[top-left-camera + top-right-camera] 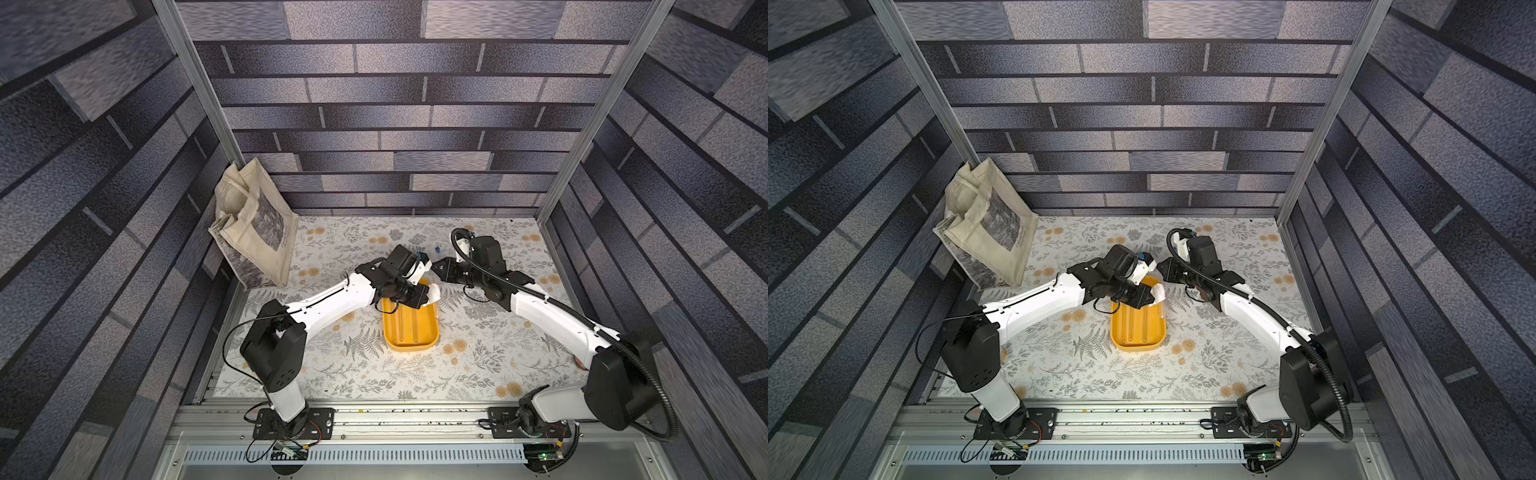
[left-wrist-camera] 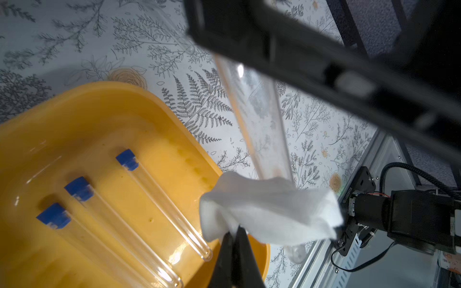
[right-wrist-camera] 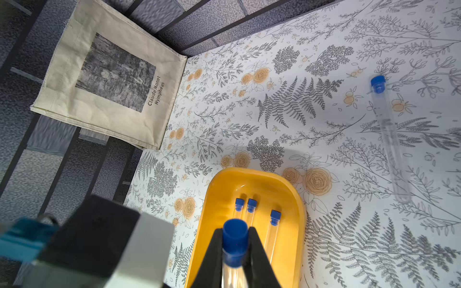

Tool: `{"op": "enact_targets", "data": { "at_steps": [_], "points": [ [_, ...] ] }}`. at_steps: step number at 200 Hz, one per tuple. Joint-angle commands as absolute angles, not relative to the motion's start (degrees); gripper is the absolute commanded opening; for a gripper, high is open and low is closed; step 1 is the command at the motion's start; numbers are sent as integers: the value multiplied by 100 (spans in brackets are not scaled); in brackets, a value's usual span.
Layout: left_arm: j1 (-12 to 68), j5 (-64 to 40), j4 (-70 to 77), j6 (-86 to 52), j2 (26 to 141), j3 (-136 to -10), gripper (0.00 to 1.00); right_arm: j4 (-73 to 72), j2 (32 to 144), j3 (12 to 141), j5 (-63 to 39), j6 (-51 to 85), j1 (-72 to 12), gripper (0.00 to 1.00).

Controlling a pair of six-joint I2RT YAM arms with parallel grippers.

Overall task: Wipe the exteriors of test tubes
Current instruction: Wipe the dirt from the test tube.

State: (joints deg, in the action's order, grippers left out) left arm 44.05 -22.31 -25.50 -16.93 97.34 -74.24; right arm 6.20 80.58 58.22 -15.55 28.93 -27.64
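The left fingers (image 2: 233, 251) pinch the white cloth (image 2: 269, 212) tight. The right fingers (image 3: 254, 254) squeeze one test tube (image 2: 259, 119). Three more tubes (image 2: 167, 207) lie in the yellow tray (image 2: 74, 104).

**Bimanual tabletop robot: white link shells, black joints.**
The left arm (image 1: 328, 300) and right arm (image 1: 548, 318) carry glossy white link covers dotted with small dark screw holes, joined by blocky matt-black joint housings (image 1: 272, 351). Each arm rises from a flat black base plate (image 1: 293, 422) fixed with bright screws. A thin black cable (image 1: 225, 352) hangs loose beside the left arm, and a thick ribbed black conduit (image 1: 671, 411) follows the right. The left gripper (image 2: 234, 230) and right gripper (image 3: 235, 230) each end in two black tapering fingers. A black-and-white camera block (image 3: 104, 249) with a blue plug (image 3: 22, 239) tops the left wrist.
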Motion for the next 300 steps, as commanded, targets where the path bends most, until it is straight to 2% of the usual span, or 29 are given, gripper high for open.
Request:
{"op": "enact_targets", "data": {
  "at_steps": [1, 58, 206, 300],
  "points": [
    [4533, -2254, -2545, -1680, 9318, -7045, 3, 741, 7962, 5830, -1562, 2857, -2805, 14],
    [4614, -2261, -2353, -1925, 8943, -6483, 3, 703, 8015, 5845, -1611, 2979, -2822, 14],
    [4087, -2207, -3103, -1521, 9956, -8190, 3, 879, 8037, 6018, -1695, 2928, -2895, 14],
    [4504, -2214, -2661, -1815, 9655, -7344, 3, 909, 8008, 5967, -1864, 2929, -2888, 14]
  ]
}}
